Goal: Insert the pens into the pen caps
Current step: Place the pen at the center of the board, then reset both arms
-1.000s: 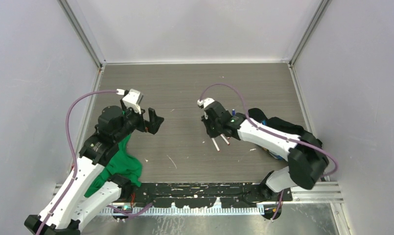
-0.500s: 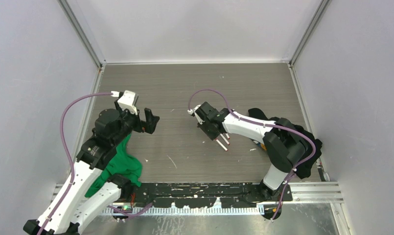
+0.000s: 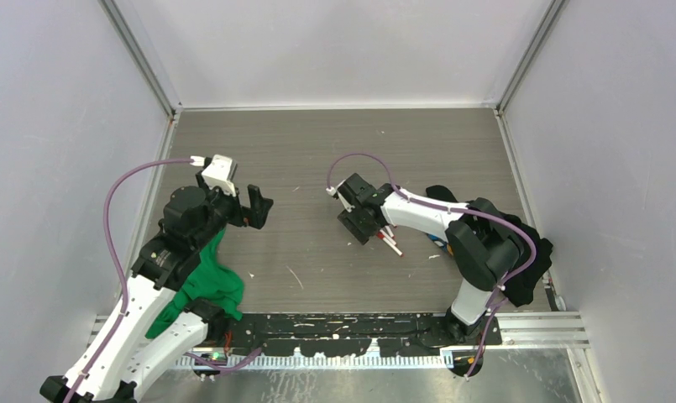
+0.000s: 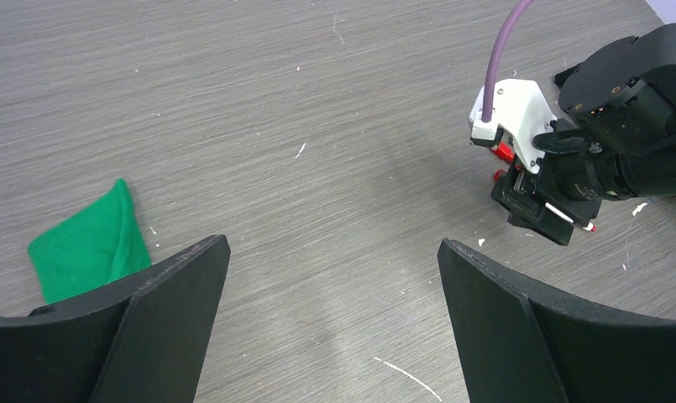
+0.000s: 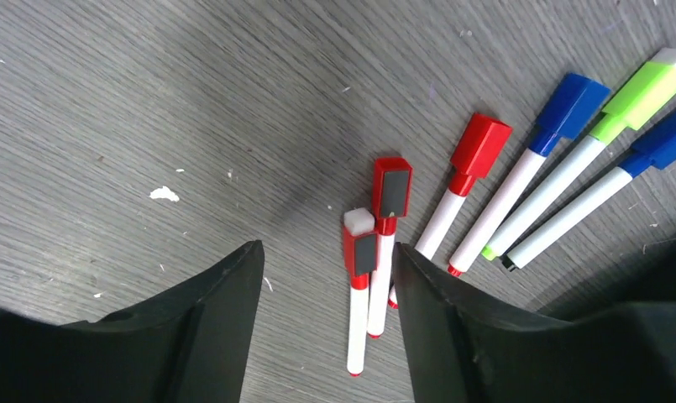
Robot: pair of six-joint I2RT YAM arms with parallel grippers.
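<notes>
Two red-capped pens (image 5: 357,323) are being straddled side by side between the parted jaws of the right gripper (image 5: 324,260), so both risk being pinched together and skewed on closing.

White pens (image 5: 495,210) wear red, blue and lime-green caps (image 5: 481,143) on a grey wood-grain desk (image 5: 149,101), beside a green cloth (image 4: 86,248) and a purple cable (image 4: 504,40).

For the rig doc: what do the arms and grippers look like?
White shells, black joints on left arm and right arm. Black left gripper and right gripper, two wedge-shaped fingers. White camera mount at each wrist, purple cable looping off it.
</notes>
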